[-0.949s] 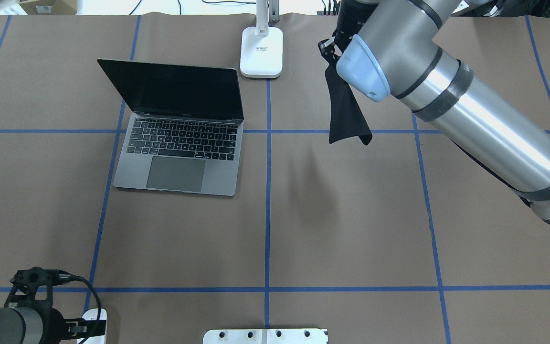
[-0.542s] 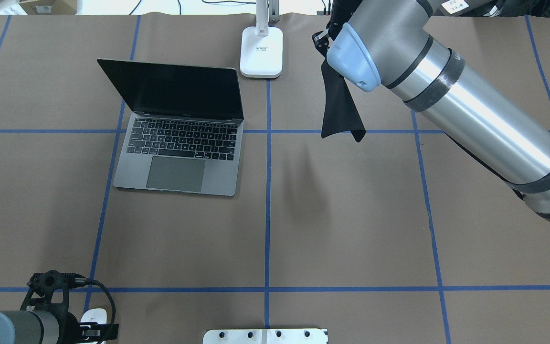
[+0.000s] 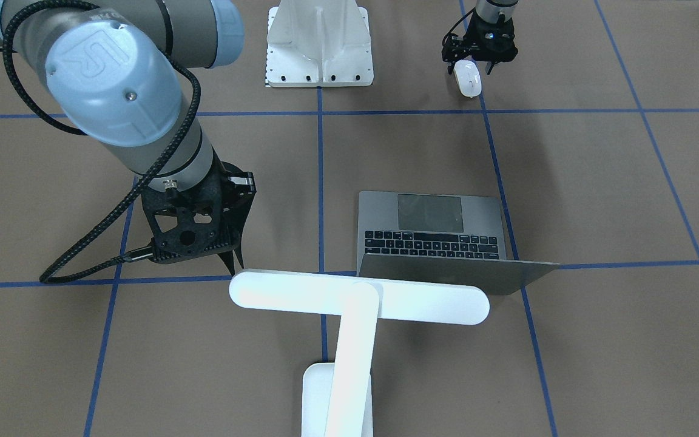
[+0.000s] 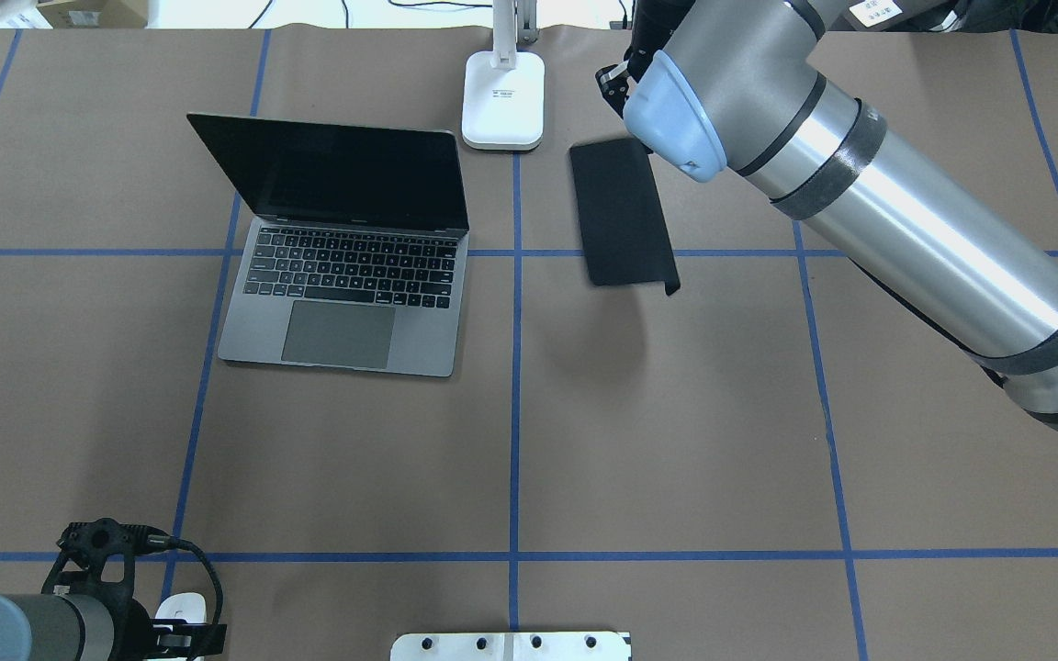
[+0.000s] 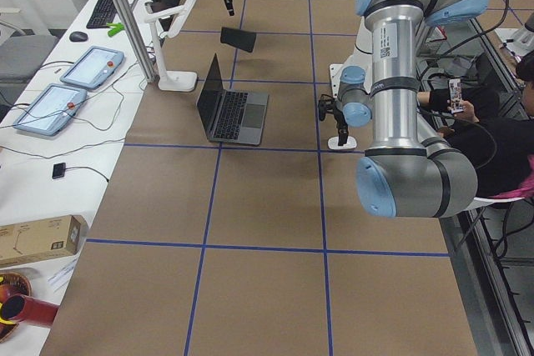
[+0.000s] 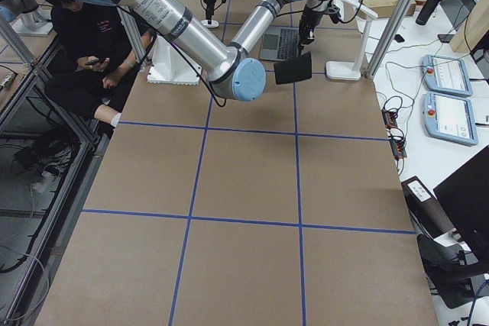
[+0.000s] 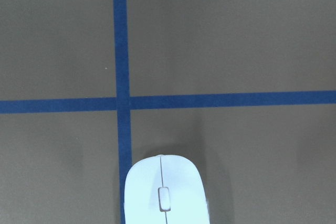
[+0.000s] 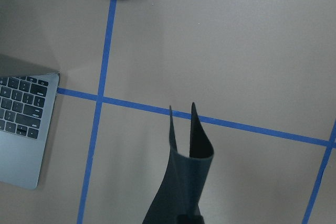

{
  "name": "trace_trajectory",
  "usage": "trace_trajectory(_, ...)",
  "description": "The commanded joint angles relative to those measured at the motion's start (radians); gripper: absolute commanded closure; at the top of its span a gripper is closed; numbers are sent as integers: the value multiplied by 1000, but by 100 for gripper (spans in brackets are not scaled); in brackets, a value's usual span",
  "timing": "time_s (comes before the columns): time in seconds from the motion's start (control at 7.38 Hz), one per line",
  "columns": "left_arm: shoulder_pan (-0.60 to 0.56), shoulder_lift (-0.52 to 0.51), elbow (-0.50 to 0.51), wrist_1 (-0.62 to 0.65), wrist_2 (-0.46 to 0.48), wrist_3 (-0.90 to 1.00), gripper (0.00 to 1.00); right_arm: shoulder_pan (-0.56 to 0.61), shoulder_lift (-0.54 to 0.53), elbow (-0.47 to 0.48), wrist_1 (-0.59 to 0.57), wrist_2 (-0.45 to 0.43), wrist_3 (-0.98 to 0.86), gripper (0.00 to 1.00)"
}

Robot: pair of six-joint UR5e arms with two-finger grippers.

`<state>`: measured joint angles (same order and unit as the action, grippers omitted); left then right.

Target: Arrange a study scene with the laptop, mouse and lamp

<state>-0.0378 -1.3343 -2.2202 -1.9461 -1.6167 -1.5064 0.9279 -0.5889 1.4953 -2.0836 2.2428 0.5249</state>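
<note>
The open grey laptop (image 4: 345, 303) sits left of centre, its screen toward the far edge. The white lamp stands beside it, base (image 4: 503, 96) on the table and bar head (image 3: 358, 297) over the laptop's lid. A black mouse pad (image 4: 623, 216) is in the air, spread and tilted, just below my right gripper (image 3: 235, 267) and apart from it. The right fingertips show a narrow gap. The white mouse (image 3: 466, 79) lies near the robot's edge. My left gripper (image 3: 472, 65) hovers over the mouse's rear end, fingers spread wider than the mouse.
A white bolted mounting pedestal (image 3: 319, 42) stands at the robot's edge in the middle. Blue tape lines grid the brown table. A seated person (image 5: 501, 122) is beside the robot, and tablets (image 5: 92, 64) lie on a side table beyond the lamp.
The mouse pad hung folded from my right gripper; now it is spread out, lower and further left, separated from the fingers. My left gripper shifted slightly right, toward the mouse.
</note>
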Motion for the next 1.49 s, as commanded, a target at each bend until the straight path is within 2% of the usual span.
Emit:
trace_trajectory(0.0,-4,3,7,-4,-2,23,1,-1,0,6,2,-8,-5,0)
trace_trajectory(0.41,3,-20,50,-11,-3,20,3,-1,-8,17,2,-9,-5,0)
trace_trajectory(0.81,1,-17,45,-11,-3,15,17,-1,-8,20,2,-9,-5,0)
trace_trajectory(1.36,-1,-20,53,-60,-32,6,17,-1,-11,26,2,-14,-5,0)
